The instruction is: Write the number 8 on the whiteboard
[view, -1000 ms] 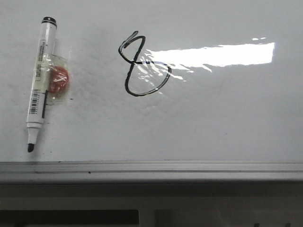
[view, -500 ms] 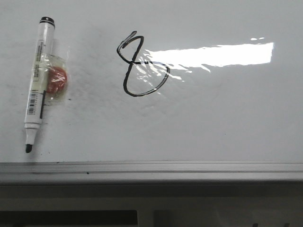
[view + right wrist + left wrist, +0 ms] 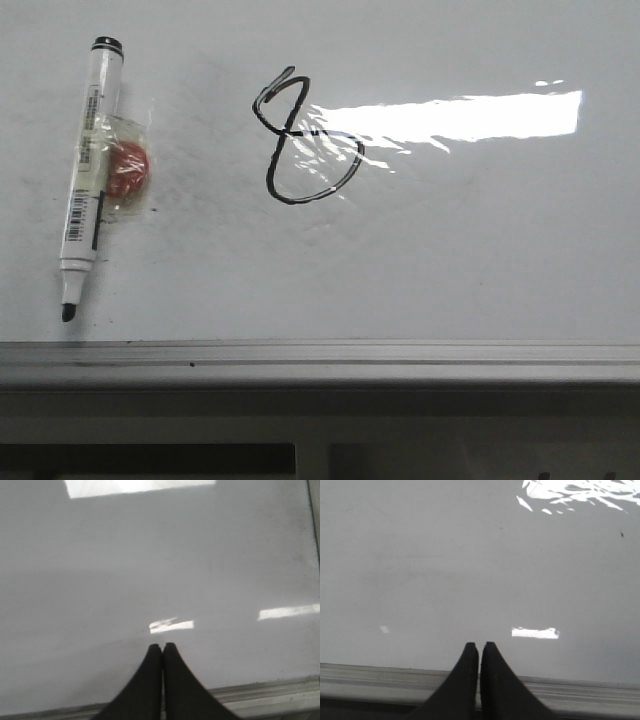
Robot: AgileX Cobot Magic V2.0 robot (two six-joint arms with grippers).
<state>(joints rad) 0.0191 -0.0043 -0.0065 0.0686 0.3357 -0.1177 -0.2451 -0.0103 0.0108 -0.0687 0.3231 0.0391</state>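
Because the number 8 [image 3: 303, 140] was complete on the whiteboard [image 3: 480, 260], you found the marker [image 3: 88, 175] lying uncapped beside it. Both the left gripper [image 3: 479, 650] and right gripper [image 3: 162, 651] hung empty near the board's edge strip, fingers pressed together, suggesting writing was finished.

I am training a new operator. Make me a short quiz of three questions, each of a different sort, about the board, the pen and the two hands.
1. True or false: the number 8 is already drawn on the whiteboard.
2. The marker lies: A) left of the figure, B) right of it, C) across it.
3. Fill in: the marker's black tip points toward the board's grey ____ strip.

Key: 1 true. 2 A. 3 edge. Both the left hand and the right hand are shut and hold nothing.
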